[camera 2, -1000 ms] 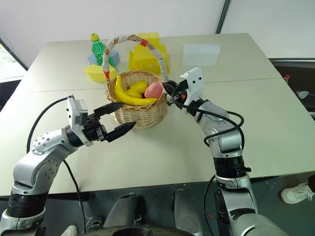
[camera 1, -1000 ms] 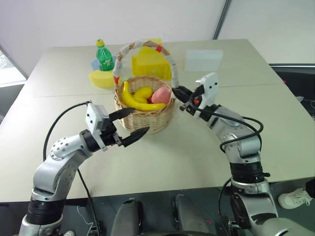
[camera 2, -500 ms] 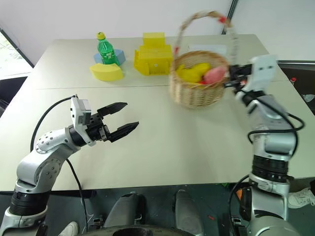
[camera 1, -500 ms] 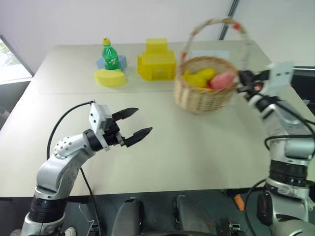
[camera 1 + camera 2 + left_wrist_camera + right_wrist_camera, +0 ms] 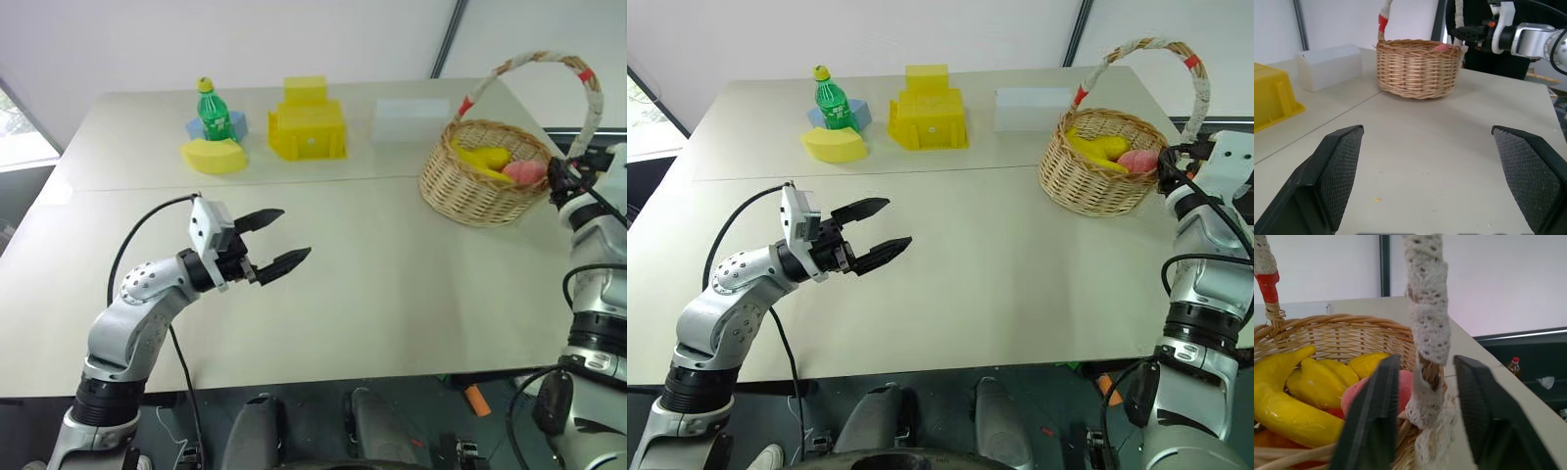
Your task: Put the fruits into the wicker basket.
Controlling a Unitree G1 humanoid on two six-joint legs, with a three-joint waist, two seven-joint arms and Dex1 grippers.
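Note:
The wicker basket (image 5: 478,188) stands upright on the table near its right edge, its wrapped handle (image 5: 534,61) arching over it. Inside lie a yellow banana (image 5: 1288,404), yellow lemon-like fruits (image 5: 1369,363) and a pink peach (image 5: 526,172). My right gripper (image 5: 559,180) is at the basket's right rim. Its fingers (image 5: 1376,411) stand open on either side of the handle's foot, with a gap on each side. Over the table's left half, my left gripper (image 5: 294,233) hovers open and empty, far from the basket.
At the table's back left are a green bottle (image 5: 212,111), a pale yellow wedge (image 5: 214,155) and a boxy yellow block (image 5: 309,127). A clear box (image 5: 411,117) sits behind the basket. The table's right edge runs close beside the basket.
My right gripper carried the basket by its handle from the table's middle to the right side, then opened its fingers. The left gripper stayed put.

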